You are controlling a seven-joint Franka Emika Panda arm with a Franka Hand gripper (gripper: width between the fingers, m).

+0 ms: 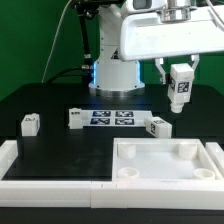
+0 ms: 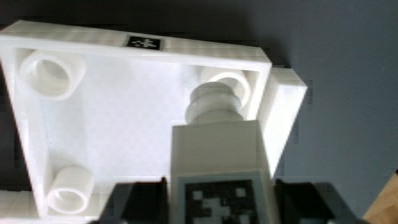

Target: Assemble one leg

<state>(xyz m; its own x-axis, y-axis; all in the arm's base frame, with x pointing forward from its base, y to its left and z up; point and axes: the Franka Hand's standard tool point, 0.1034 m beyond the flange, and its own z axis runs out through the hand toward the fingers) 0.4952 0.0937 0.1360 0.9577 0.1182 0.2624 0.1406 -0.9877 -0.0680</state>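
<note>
**Gripper [image 1: 181,72] holds one leg [image 1: 181,92] aloft**

Its fingers are clenched on the leg's sides at the exterior view's upper right, above the white panel [image 1: 160,165] at lower right. A spare leg [image 1: 158,126] lies beside the marker board [image 1: 113,118].

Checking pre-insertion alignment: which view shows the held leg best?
Wrist view: the leg is large in the frame's lower middle, its end seen against a corner socket of the panel. The exterior view shows the leg small, hanging in the gripper, clear above the panel.
</note>
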